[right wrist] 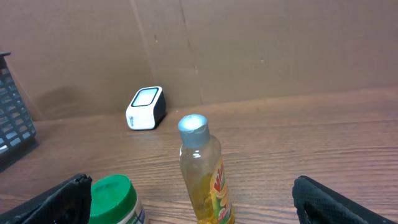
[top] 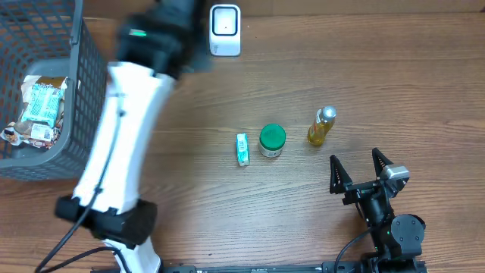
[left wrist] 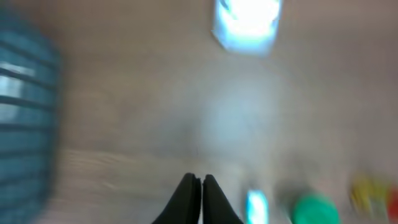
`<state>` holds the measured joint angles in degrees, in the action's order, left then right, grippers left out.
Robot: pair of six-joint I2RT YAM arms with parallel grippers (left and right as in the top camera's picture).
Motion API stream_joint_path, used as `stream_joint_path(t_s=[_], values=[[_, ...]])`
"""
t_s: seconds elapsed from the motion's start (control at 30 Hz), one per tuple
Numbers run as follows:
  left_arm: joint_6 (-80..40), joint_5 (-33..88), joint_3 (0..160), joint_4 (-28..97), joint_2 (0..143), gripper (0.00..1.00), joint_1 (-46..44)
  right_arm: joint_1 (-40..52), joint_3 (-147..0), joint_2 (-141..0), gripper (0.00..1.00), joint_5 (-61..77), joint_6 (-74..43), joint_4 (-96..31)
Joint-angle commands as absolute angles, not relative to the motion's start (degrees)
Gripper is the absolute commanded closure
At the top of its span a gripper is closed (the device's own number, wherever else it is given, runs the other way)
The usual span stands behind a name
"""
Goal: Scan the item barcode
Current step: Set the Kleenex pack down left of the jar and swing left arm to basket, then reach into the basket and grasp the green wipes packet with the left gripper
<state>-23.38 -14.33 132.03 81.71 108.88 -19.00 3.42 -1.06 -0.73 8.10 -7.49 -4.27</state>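
Three loose items sit at the middle of the overhead frame: one small box [top: 242, 149], one green-lidded jar [top: 272, 140] and one yellow bottle [top: 321, 127]. One scanner [top: 225, 30] stands at top centre. One basket [top: 85, 83] fills the upper left, holding what look like two packets [top: 39, 106]. Two arms [top: 125, 152] show, one at the left and one at the lower right.

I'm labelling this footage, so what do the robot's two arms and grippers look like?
The left arm has a long white link, black joints, a small green light and a black cable. The right arm is mostly black, with pointed black fingers.
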Motion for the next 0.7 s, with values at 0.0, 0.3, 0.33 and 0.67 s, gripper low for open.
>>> stream_joint_path(t_s=[0.0,0.3,0.33,0.67], values=[[-21.61,-29.67,141.97,82.46,108.62,0.68,-10.33,3.68,-0.45,-0.16,0.0,7.6,-7.49,-4.03],[-14.02,-35.68,143.2,73.17,109.16,0.08,8.34,3.68,-0.45,-0.16,0.0,7.6,-7.49,-4.03],[-13.06,-34.26,142.54,72.77,109.43,0.07,10.37,3.68,-0.45,-0.16,0.0,7.6,-7.49,-4.03],[-2.28,-17.3,138.1,72.2,119.04,0.07,26.28,3.68,-0.45,-0.16,0.0,7.6,-7.49,-4.03]])
